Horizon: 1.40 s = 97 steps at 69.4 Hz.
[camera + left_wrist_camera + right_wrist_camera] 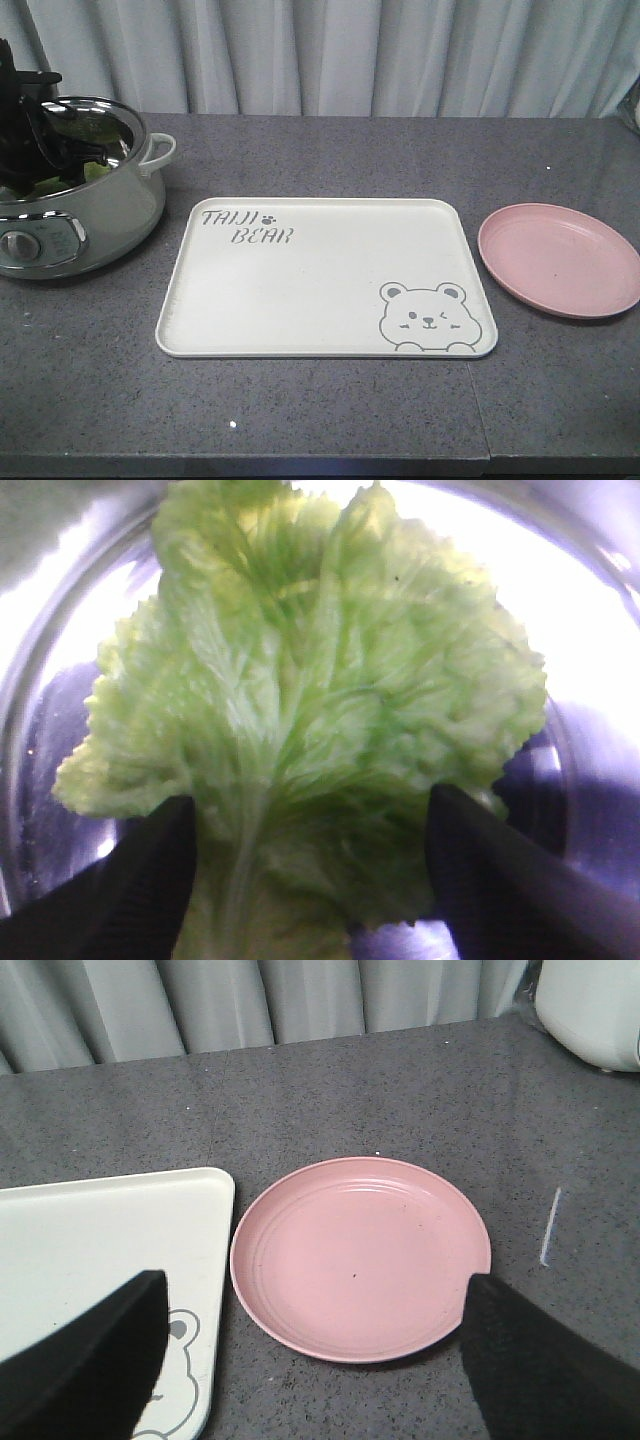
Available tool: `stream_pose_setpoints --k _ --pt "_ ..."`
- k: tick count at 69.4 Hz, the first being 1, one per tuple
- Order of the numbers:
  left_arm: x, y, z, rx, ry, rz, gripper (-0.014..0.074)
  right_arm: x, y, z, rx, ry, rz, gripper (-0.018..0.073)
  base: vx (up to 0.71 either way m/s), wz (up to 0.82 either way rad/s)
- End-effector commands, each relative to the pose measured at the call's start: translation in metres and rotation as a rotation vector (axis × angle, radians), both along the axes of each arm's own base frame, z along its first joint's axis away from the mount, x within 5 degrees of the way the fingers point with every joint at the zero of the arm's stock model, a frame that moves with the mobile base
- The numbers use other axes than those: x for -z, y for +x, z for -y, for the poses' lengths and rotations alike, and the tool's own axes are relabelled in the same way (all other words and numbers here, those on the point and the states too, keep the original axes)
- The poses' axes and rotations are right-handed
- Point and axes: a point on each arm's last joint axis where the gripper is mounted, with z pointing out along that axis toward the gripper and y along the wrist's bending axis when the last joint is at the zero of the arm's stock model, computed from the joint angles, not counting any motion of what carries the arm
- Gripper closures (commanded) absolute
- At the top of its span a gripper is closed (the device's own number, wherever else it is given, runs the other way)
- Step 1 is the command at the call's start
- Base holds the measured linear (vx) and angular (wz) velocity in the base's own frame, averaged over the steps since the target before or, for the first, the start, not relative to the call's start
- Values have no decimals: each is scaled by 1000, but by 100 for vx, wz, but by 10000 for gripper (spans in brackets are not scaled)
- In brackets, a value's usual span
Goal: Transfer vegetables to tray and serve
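My left gripper [310, 800] sits inside the electric pot [110, 205], over a lettuce leaf [320, 680].
Its jaws stand spread, straddling the leaf on the steel bottom, ready to pinch. The bear-print tray [320, 290] lies bare; my right gripper [315, 1280] hangs spread and empty over the pink plate [350, 1210].

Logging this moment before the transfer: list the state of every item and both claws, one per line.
left claw: open, down inside the pot
right claw: open, holding nothing, above the pink plate
lettuce leaf: in the pot, straddled by the left claw
pot: uncovered, leaf inside
tray: lying flat, nothing on it
pink plate: nothing on it, beside the tray
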Motion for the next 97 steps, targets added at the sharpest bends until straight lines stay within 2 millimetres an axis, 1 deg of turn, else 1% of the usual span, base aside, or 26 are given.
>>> stream_pose_setpoints --k 1,12,19,28,39,49,53,60,70,86,97 --pt "-26 -4 1 4 -2 73 113 -17 2 0 -2 -11 96 -10 0 0" --pt "-16 -3 3 1 -18 24 125 -17 2 0 -3 -4 96 -10 0 0" --pt "-10 -3 4 1 -42 0 185 -17 2 0 -3 6 96 -10 0 0" --pt "-5 -3 6 2 -57 -27 349 -17 2 0 -3 11 96 -10 0 0" --pt "-6 -4 6 17 -50 -32 603 -17 2 0 -3 11 96 -10 0 0" --pt "-9 -4 6 19 -53 -19 603 -17 2 0 -4 10 96 -10 0 0" --pt "-13 -5 7 20 -63 -5 603 -17 2 0 -5 7 95 -10 0 0" --pt "-30 -8 8 22 -74 57 603 -17 2 0 -6 4 94 -10 0 0" --pt "-65 -18 8 26 -68 180 603 -17 2 0 -6 6 95 -10 0 0" --pt "-123 -44 5 20 -60 361 603 -17 2 -1 -6 12 95 -10 0 0" --pt "-156 -66 6 23 -55 443 603 -17 2 -1 -6 11 95 -10 0 0"
